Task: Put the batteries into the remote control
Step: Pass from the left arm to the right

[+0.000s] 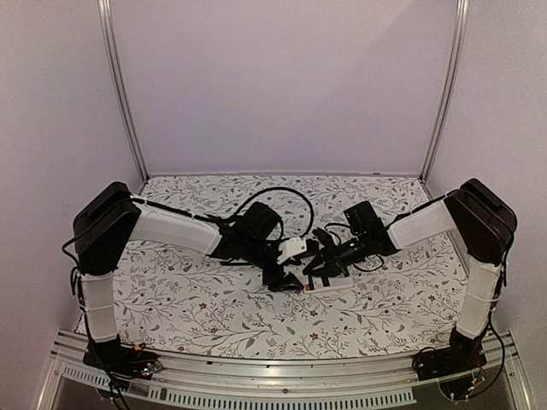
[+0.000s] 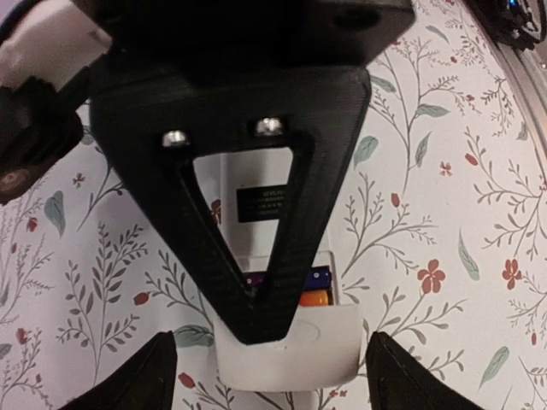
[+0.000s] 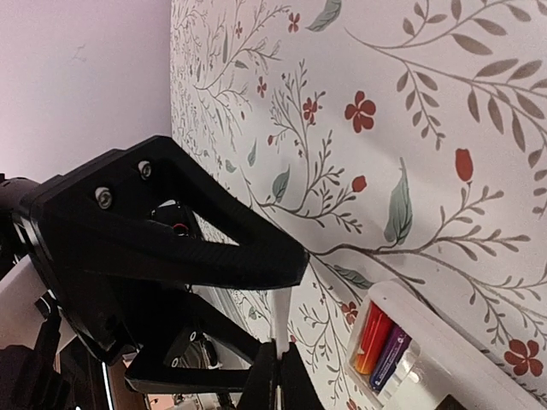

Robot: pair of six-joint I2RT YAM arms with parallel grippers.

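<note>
**Item: remote control, back up, bay open – mid-table**

Container and contents: the remote control [image 1: 329,286] lies flat on the floral table [image 1: 214,316], white back upward with a dark label showing. Its battery bay [image 3: 408,373] is uncovered. The batteries [image 3: 373,337] are inside, two side by side and touching, one orange-red and one purple.

Left pincer [image 2: 273,376]: spread wide, one finger on each side of the remote's end, gripping nothing.

Right pincer [image 3: 275,376]: fingertips drawn together, the tip up off the remote, beyond the bay end. A thin white sliver stands at the tips – what it is cannot be told.

Room: both pincers crowd the remote from opposite sides, with looped cables [image 1: 282,201] just behind them. The remote is well apart from the back wall and the side posts. Bare floral table runs to left and right and toward the near rail [image 1: 273,371].
</note>
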